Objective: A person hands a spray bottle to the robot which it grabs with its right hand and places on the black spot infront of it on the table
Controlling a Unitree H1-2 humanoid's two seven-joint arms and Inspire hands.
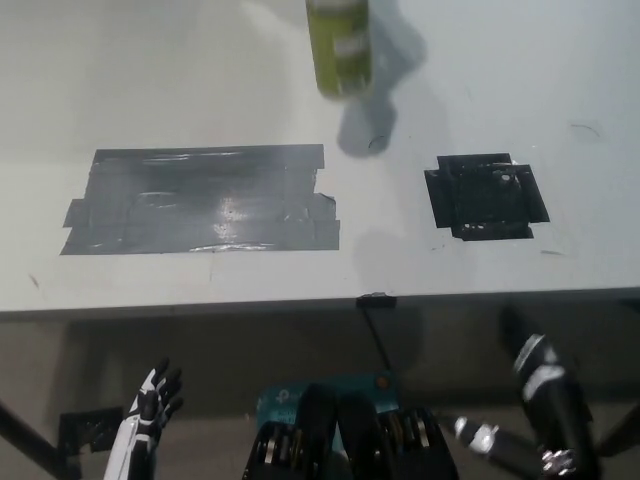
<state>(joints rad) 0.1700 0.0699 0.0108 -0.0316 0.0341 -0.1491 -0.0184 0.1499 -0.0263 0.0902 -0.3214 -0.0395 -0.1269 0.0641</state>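
Glossy grey tape patch (200,200) and crinkled black spot (487,196) lie on the smooth matt white table (560,80).

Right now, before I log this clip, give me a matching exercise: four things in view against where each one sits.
Things:
1. spray bottle
2. black spot
3. left hand
4. right hand

Places:
A. below the table edge, lower left
B. on the table, right side
C. top of the picture, above the table
D. below the table edge, lower right

Pairs: 1-C, 2-B, 3-A, 4-D
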